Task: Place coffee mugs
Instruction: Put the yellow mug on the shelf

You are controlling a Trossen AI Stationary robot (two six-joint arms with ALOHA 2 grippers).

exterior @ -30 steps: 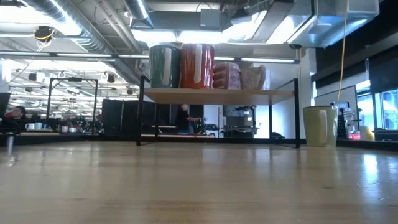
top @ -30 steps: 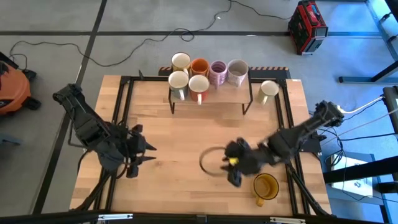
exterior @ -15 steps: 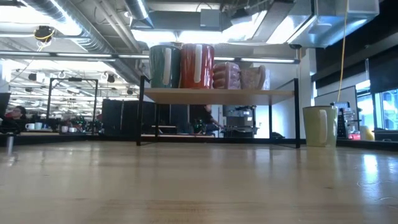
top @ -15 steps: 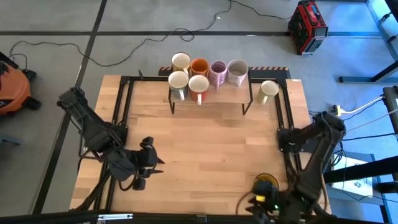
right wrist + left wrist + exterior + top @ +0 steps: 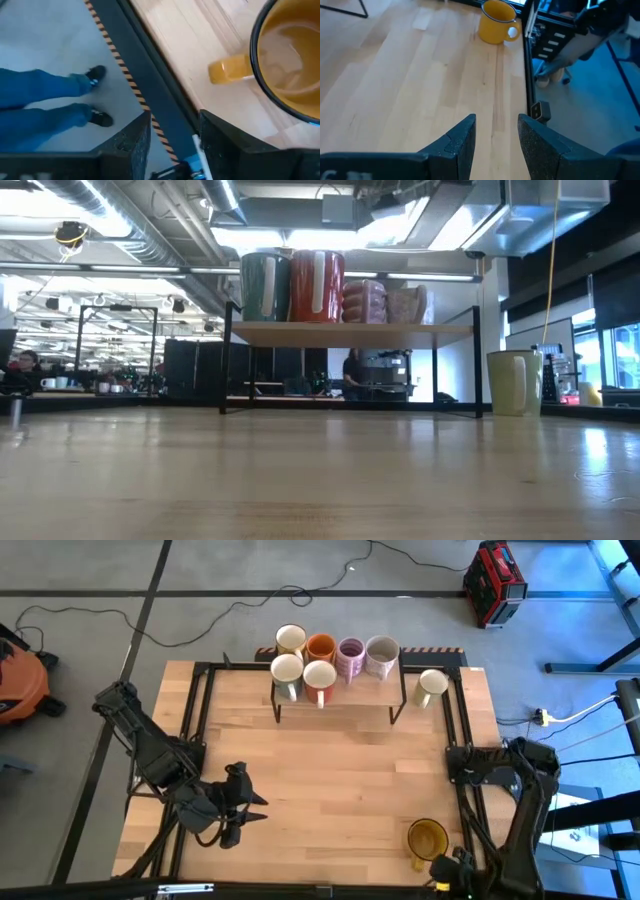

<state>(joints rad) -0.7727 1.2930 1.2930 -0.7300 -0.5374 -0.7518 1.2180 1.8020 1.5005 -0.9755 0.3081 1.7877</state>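
Six coffee mugs (image 5: 320,658) crowd the shelf rack (image 5: 340,690). The amber-yellow mug (image 5: 427,838) sits at the table's near right corner, just beside the right gripper (image 5: 172,137) — jaws parted, empty. The left gripper (image 5: 496,137) idles — open, holding nothing.

Both arms are dark, nearly black, built of chunky jointed segments, seen from above on either side of the wooden table (image 5: 330,770). The left gripper (image 5: 496,145) and right gripper (image 5: 172,145) each end in two broad, matte black fingers (image 5: 457,142) with angular, faceted faces.
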